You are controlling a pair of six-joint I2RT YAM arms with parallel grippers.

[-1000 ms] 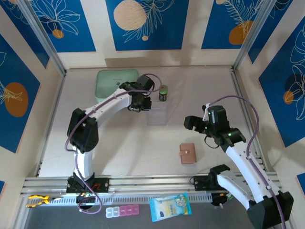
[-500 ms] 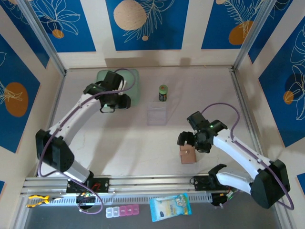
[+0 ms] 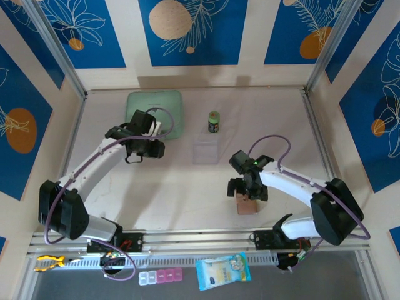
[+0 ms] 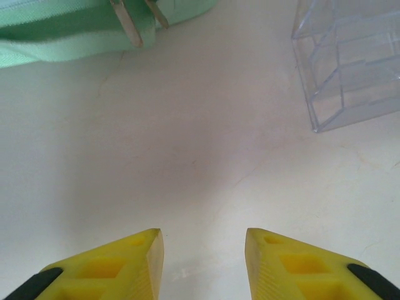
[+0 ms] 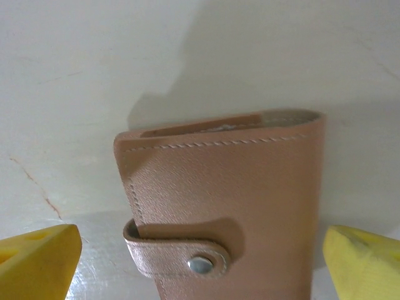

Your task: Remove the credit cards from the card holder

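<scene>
The salmon-pink card holder [image 3: 247, 205] lies closed on the table, its snap tab [image 5: 187, 256] fastened. My right gripper [image 3: 245, 190] hovers right over it, open, a yellow finger [image 5: 39, 259] on each side of the card holder [image 5: 231, 200] without touching it. The credit cards are hidden inside. My left gripper [image 3: 142, 153] is open over bare table at the left, below the mint-green case; its fingertips [image 4: 140, 262] hold nothing.
A mint-green zip case [image 3: 154, 111] lies at the back left, its edge [image 4: 75, 31] showing in the left wrist view. A clear plastic box [image 3: 205, 150] sits mid-table, and its corner [image 4: 350, 69] is seen by the left wrist. A small green-lidded jar [image 3: 214, 121] stands behind it.
My right gripper swung left and down onto the card holder. The left arm drew back from the clear box to the left, then came slightly toward the front.
</scene>
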